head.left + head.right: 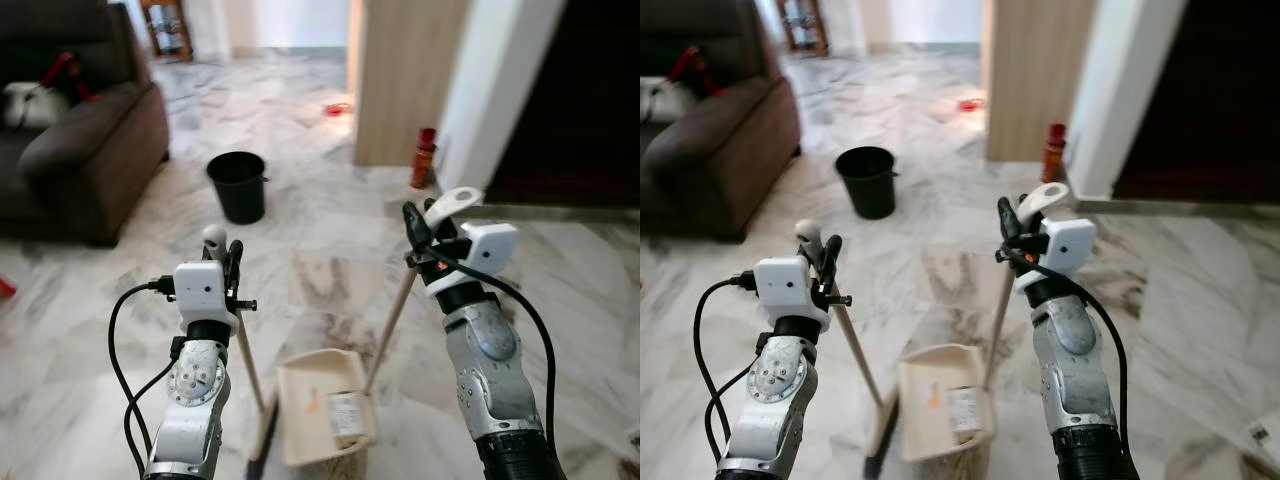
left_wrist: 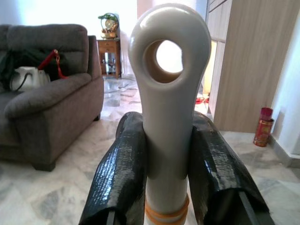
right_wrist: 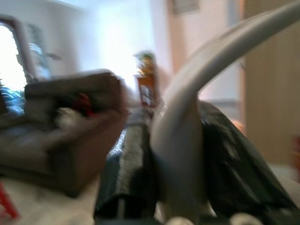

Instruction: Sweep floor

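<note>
Because each tool has a long wooden stick, the robot can work standing, one tool in each arm. The left gripper (image 1: pixel 222 262) is clenched around the white cap of the broom handle (image 2: pixel 169 93); in the left wrist view both black fingers (image 2: pixel 123 173) press against the cap just below its hanging hole, so the broom cannot slip or turn. The right gripper (image 1: pixel 425 238) is closed on the curved white grip of the dustpan handle (image 1: pixel 452 203). The two sticks lean toward each other and meet low, where the beige dustpan (image 1: pixel 322 403) rests on the marble floor (image 1: pixel 330 200) with the broom head just beside its left edge. Some litter, perhaps a wrapper (image 1: pixel 346 416), lies already in the pan. A black bucket (image 1: pixel 238 185) stands well ahead, near the brown sofa (image 1: pixel 90 150); I judge it is the place for emptying.
</note>
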`<state>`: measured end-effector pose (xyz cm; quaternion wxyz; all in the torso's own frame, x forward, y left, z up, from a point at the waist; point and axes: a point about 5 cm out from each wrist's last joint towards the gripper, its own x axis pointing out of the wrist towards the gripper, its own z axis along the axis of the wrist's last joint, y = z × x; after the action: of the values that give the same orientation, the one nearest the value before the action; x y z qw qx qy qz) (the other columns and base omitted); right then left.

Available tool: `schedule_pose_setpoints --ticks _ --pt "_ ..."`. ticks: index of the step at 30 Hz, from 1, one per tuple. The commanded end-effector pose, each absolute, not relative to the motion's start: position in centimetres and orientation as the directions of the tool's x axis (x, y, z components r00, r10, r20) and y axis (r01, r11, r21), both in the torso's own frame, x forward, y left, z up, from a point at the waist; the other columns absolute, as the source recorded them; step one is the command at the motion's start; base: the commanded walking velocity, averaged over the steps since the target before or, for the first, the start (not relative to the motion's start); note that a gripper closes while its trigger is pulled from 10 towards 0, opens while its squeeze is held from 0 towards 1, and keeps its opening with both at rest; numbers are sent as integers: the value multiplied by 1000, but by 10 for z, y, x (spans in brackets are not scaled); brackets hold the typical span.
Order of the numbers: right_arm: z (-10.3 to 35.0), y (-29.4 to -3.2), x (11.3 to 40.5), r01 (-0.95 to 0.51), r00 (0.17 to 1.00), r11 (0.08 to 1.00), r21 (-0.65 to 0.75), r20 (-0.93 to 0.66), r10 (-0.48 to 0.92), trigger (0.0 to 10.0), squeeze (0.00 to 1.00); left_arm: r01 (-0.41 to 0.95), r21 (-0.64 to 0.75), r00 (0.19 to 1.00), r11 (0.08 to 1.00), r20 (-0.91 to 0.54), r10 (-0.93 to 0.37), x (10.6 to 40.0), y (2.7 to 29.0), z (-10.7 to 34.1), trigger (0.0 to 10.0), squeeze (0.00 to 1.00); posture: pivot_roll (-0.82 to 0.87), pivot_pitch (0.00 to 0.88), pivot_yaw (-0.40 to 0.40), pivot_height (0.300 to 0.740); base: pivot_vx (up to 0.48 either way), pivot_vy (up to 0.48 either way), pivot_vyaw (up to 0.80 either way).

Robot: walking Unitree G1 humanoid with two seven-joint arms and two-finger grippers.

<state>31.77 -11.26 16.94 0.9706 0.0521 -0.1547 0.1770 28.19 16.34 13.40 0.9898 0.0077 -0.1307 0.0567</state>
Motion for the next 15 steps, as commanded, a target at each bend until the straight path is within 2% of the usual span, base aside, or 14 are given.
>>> schedule_pose_setpoints --ticks 1,10,15 --pt "177 -119 316 -350 883 932 96 366 294 10000 0 -98 15 936 995 341 87 284 156 152 10000 0 25 0 21 740 401 0 0" --pt "175 -115 315 -352 883 931 90 362 299 10000 0 -107 25 935 994 342 93 281 158 152 10000 0 37 0 20 740 408 0 0" --pt "175 -112 315 -360 881 928 93 360 306 10000 0 -112 31 935 993 343 95 280 160 152 10000 0 47 0 20 740 418 0 794"
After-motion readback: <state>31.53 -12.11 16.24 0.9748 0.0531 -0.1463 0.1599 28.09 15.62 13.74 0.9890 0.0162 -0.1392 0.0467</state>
